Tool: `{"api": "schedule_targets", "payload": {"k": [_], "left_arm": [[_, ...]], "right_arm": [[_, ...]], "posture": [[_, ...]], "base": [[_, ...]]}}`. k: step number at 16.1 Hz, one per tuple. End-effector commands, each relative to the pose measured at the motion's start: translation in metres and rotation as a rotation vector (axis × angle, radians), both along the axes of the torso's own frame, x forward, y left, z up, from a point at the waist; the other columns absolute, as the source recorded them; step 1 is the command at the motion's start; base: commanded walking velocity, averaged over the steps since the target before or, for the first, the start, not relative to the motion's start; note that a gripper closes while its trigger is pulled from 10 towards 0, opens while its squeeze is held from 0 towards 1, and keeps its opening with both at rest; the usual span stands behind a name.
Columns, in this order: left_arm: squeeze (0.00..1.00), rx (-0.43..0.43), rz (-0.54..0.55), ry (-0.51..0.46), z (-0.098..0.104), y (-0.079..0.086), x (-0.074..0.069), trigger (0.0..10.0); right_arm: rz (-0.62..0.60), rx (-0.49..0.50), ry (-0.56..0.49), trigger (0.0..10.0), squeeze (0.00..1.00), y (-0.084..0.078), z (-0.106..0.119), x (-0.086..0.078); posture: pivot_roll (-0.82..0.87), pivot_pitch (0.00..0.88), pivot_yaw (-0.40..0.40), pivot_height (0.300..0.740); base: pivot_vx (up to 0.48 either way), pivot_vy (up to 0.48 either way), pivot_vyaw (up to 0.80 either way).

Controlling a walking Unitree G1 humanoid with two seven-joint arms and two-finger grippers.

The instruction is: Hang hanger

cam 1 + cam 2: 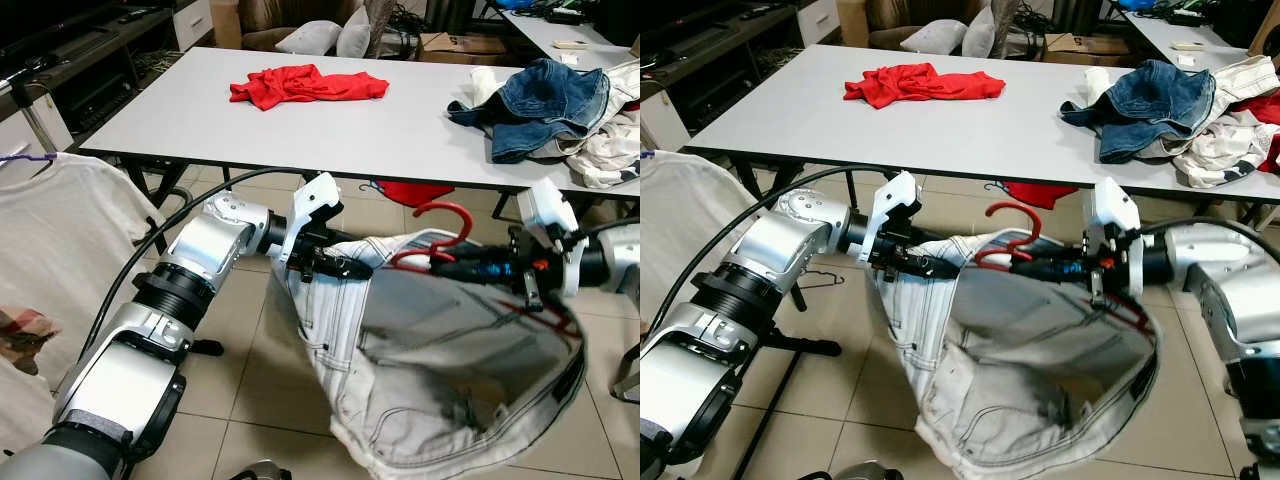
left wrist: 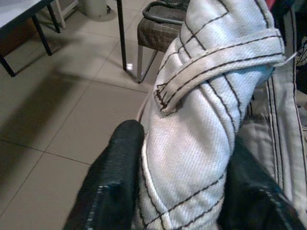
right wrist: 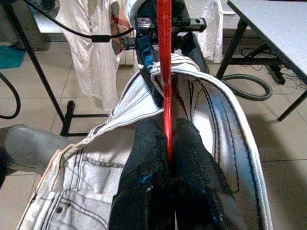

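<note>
Hanger (image 1: 440, 232), red, is pinched in the right gripper (image 3: 168, 139), whose jaws press together on its thin bar. The bar runs lengthwise from those jaws toward the left gripper (image 1: 335, 262), and the hook curls upward between the two arms. The left jaws clamp a fold of the pale jeans (image 1: 440, 370), at the waistband. The jeans sag open below both arms, above the tiled floor. Beyond stands the worktop (image 1: 400, 130) with a red shirt (image 1: 305, 85). A rack (image 1: 30, 120) with a white shirt (image 1: 60, 240) stands to the robot's left, so I judge the left arm nearer to it.
</note>
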State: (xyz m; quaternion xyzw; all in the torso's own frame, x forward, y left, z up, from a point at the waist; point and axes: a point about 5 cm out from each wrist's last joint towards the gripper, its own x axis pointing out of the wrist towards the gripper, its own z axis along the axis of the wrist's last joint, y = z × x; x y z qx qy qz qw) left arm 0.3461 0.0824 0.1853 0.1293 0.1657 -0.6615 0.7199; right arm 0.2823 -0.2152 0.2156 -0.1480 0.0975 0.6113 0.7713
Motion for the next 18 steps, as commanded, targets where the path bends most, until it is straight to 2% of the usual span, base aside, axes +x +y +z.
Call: {"api": "schedule_targets", "payload": {"k": [1,4,6,7,12,15,16,18], "left_arm": [[0.0,0.021,0.004,-0.009,0.002,0.0,0.001,0.0],[0.0,-0.018,0.018,-0.006,0.005,-0.001,0.001,0.0],[0.0,-0.028,0.028,0.002,0.006,0.001,0.002,0.0],[0.0,-0.032,0.047,0.011,0.005,0.003,0.003,0.0],[0.0,-0.036,0.137,0.043,-0.001,0.013,0.004,0.0],[0.0,-0.074,0.268,0.057,-0.006,0.022,0.008,0.0],[0.0,-0.094,0.306,0.049,-0.006,0.026,0.008,0.0],[0.0,-0.117,0.342,0.046,-0.004,0.03,0.008,0.0]], "right_arm": [[0.075,0.038,-0.09,10.0,0.0,0.008,0.02,0.0],[0.061,0.015,-0.096,10.0,0.0,0.006,0.018,0.001],[0.031,0.011,-0.07,10.0,0.04,0.003,0.017,0.003],[-0.011,0.022,-0.086,10.0,1.0,0.0,0.019,0.007],[-0.106,0.066,-0.133,10.0,1.0,-0.011,0.031,0.008],[-0.149,0.093,-0.162,10.0,1.0,-0.021,0.038,-0.007],[-0.22,0.078,-0.197,10.0,1.0,-0.024,0.034,-0.011],[-0.407,0.041,-0.24,10.0,1.0,-0.029,0.022,-0.006]], "posture": [[-0.05,0.0,0.032,0.74],[-0.06,0.0,0.032,0.74],[-0.06,0.0,0.031,0.74],[-0.06,0.0,0.034,0.74],[-0.06,0.0,0.038,0.74],[-0.06,0.0,0.035,0.74],[-0.06,0.0,0.035,0.74],[-0.07,0.0,0.036,0.74]], "base": [[0.0,0.0,0.0],[0.0,0.0,0.0],[0.0,0.0,0.0],[0.0,0.0,0.0],[0.0,0.0,0.0],[0.0,0.0,0.0],[0.0,0.0,0.0],[0.0,0.0,0.0]]}}
